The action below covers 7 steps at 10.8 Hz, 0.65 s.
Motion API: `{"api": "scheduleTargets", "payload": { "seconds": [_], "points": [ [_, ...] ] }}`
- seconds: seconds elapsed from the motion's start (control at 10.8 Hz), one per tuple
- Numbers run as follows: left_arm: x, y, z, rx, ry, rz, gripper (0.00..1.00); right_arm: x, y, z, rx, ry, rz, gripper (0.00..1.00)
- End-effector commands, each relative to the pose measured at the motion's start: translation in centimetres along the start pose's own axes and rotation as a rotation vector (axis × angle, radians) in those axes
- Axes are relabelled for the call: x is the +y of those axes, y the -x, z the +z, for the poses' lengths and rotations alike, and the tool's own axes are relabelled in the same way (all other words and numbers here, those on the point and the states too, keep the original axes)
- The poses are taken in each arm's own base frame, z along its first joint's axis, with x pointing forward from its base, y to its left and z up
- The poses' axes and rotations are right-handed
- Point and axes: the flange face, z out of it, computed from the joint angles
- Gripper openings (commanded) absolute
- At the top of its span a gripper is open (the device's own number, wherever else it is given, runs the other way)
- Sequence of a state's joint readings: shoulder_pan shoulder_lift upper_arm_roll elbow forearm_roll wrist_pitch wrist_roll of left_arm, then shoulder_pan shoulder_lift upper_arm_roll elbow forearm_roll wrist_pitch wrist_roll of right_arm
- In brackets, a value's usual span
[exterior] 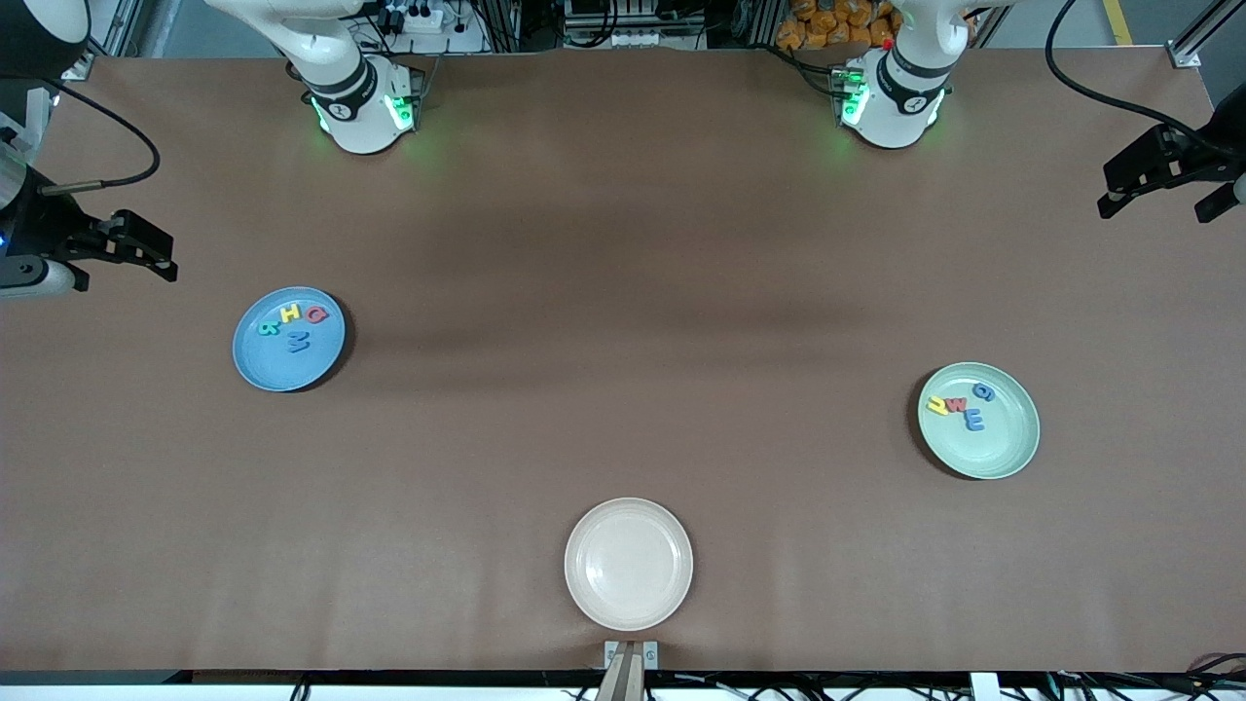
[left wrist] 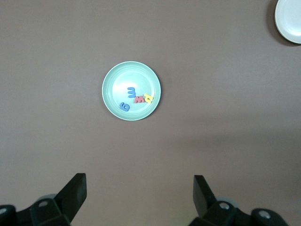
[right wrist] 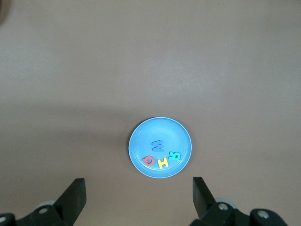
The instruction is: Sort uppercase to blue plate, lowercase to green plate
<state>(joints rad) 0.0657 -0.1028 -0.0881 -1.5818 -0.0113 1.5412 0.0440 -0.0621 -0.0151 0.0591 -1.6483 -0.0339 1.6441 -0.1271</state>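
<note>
Letters first: on the blue plate (exterior: 288,339) you can read a teal R (exterior: 270,328), a yellow H (exterior: 290,313), a red Q (exterior: 316,313) and a blue M (exterior: 299,342), all four lying flat inside the rim. Over at the left arm's end of the table, the green plate (exterior: 978,420) carries a blue g (exterior: 983,391), a red w (exterior: 958,403), a yellow hooked letter (exterior: 936,406) and a blue e-like letter (exterior: 972,421), bunched close together. The right gripper (exterior: 146,251) hangs high in the air out at the right arm's end of the table, fingers spread wide with nothing between them, and its wrist camera looks straight down on the blue plate well below. The left gripper (exterior: 1163,185) is up at the left arm's end, fingers likewise spread and bare, with the green plate well below in its wrist view. Both arms wait. Nearest the front camera, midway along the table edge, sits a cream plate (exterior: 629,563) with nothing on it. The table (exterior: 623,243) is covered in plain brown, matte sheeting; along its robot side stand the two white arm bases glowing green, with cables and metal framing past them.
</note>
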Motion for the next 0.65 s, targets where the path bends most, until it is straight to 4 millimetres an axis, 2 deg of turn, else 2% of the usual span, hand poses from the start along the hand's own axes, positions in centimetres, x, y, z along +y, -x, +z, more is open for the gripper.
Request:
{"api": "scheduleTargets", "payload": {
  "seconds": [0.0, 0.56],
  "points": [
    [0.03, 0.50, -0.57, 0.011, -0.011, 0.006, 1.00, 0.01, 0.73, -0.61, 0.011, -0.007, 0.015, 1.00],
    [0.19, 0.67, -0.74, 0.008, -0.012, 0.001, 1.00, -0.31, 0.69, -1.20, 0.022, -0.006, 0.003, 1.00]
  ]
}}
